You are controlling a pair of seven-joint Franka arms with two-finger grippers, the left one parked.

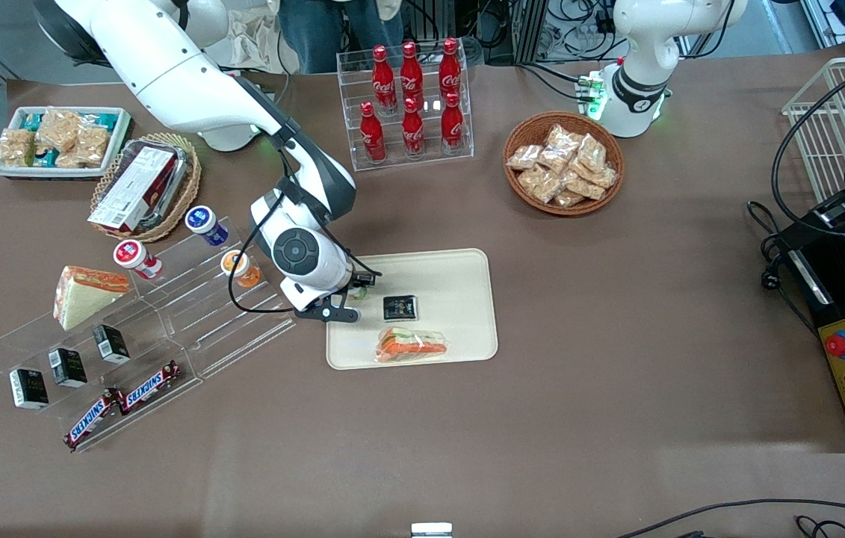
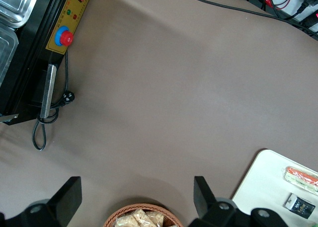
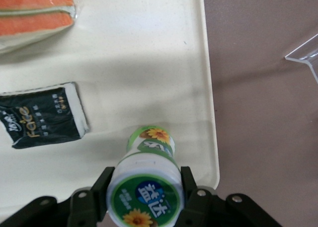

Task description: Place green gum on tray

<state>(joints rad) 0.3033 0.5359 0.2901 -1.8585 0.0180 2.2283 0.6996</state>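
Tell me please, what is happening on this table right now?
The right arm's end effector is closed on the green gum and holds it over the tray, near the tray's edge toward the working arm's end of the table. A dark packet and a wrapped sandwich already lie on the tray. The gum is not yet released.
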